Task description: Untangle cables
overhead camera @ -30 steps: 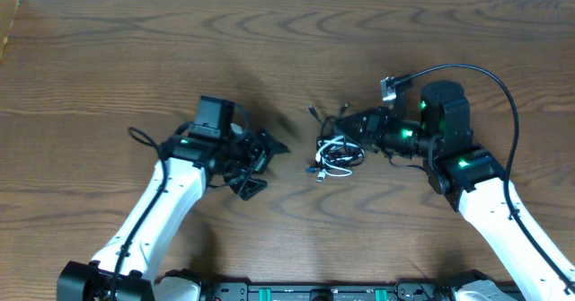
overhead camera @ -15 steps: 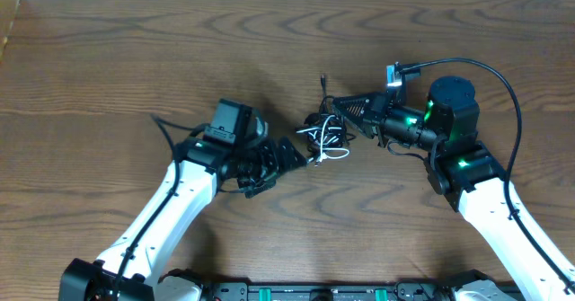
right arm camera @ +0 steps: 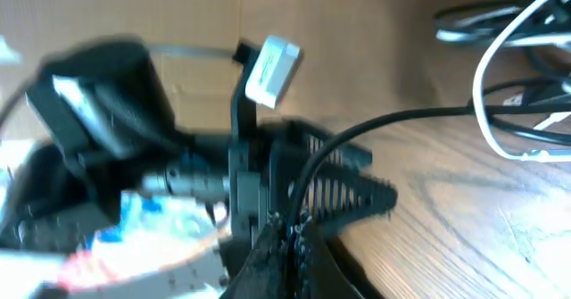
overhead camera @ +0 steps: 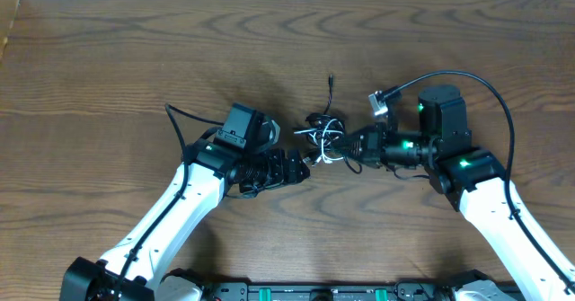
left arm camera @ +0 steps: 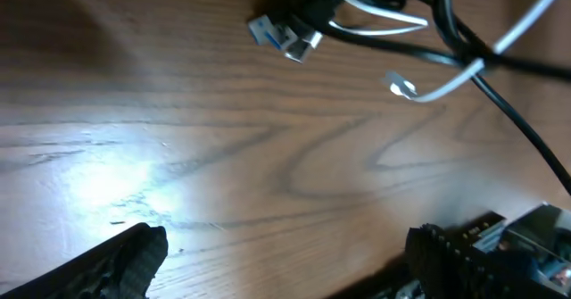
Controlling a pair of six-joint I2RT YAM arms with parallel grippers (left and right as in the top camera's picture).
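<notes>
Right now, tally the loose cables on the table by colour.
black cable: 1
white cable: 1
Total: 2

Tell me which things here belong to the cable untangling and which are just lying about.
Job: black cable, white cable, left hand, right hand gripping the black cable.
Not the job: table, thick wire on the right arm.

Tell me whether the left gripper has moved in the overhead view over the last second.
Yes. Along the grain of the table, the left gripper has shifted right, up to the cable tangle.
</notes>
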